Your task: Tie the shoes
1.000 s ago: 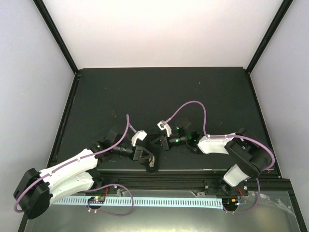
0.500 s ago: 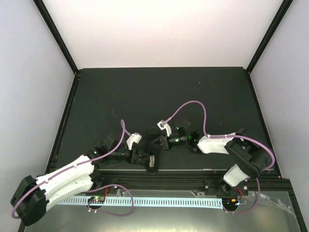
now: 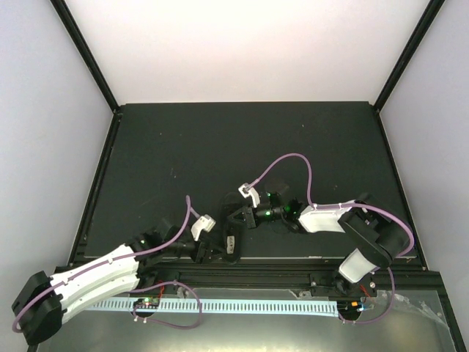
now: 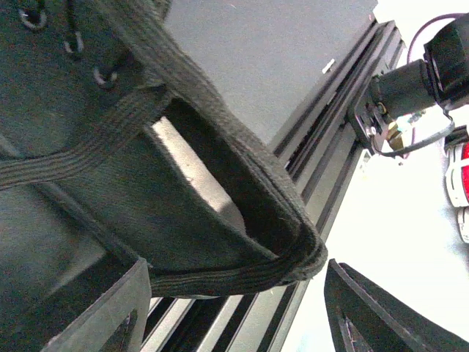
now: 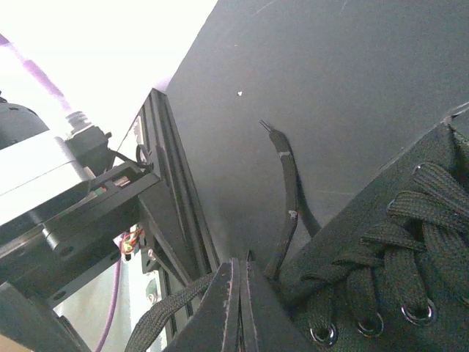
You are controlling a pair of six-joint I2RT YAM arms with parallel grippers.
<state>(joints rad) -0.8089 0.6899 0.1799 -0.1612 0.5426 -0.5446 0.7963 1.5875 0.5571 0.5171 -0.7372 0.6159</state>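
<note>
The shoe, small and black, lies at the mat's near edge with a pale patch at its near end. My left gripper sits just left of that end. In the left wrist view this gripper is open, and the shoe's heel rim hangs between its fingers without touching them. My right gripper is over the shoe's far end. In the right wrist view it is shut, with a black lace crossing its tips. The lace's loose end lies on the mat beside the laced upper.
Black aluminium rails run along the near edge right below the shoe. Purple cables arc over both arms. The dark mat stretches back to the white walls. The right arm's base shows at the rails.
My left gripper has opened and pulled back toward the near-left, from the shoe's middle to its heel end. The right gripper has stayed shut in place.
</note>
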